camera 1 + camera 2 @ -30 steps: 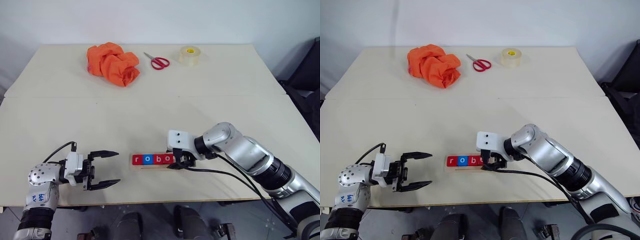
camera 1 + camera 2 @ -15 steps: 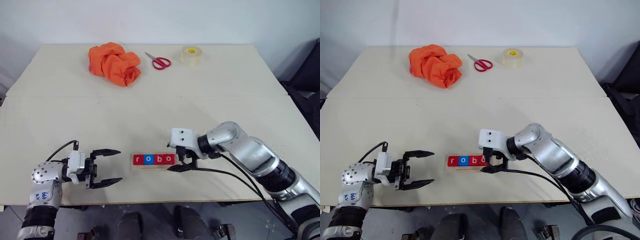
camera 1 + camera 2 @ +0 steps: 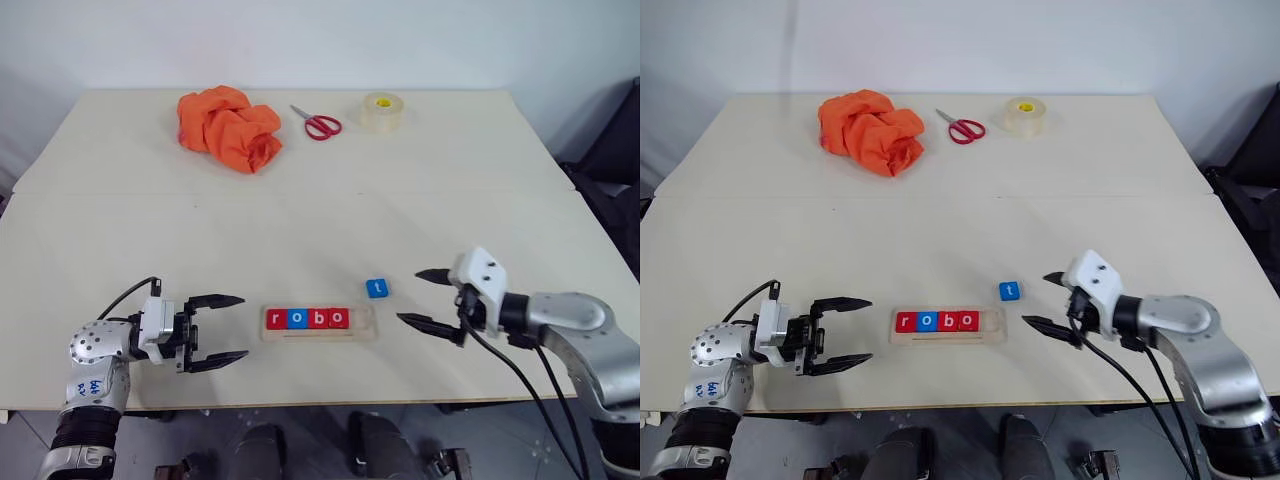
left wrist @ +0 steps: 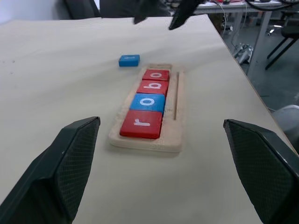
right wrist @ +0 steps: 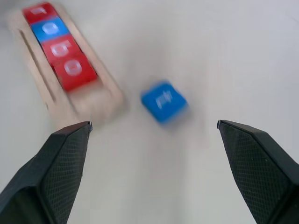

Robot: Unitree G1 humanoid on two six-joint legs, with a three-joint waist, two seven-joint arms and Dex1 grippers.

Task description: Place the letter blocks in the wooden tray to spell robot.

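The wooden tray [image 3: 366,327] lies near the table's front edge, with four letter blocks in it reading r [image 3: 276,319], o [image 3: 297,319], b [image 3: 318,319], o [image 3: 339,318]. Its right end slot is bare. A blue t block [image 3: 376,288] lies flat on the table just beyond that end, a little farther back. My right gripper [image 3: 409,295] hovers open to the right of the t block, holding nothing. My left gripper [image 3: 242,327] stands open just left of the tray, pointing at it. The left wrist view looks along the tray [image 4: 178,98] to the t block [image 4: 129,60].
At the back of the table lie a crumpled orange cloth [image 3: 228,127], red-handled scissors [image 3: 316,122] and a roll of clear tape [image 3: 381,110]. The tray sits close to the table's front edge [image 3: 320,405].
My right gripper has drawn away from the tray's right end toward the right, open. The blue t block now shows on the table beside the tray. The left gripper has kept still.
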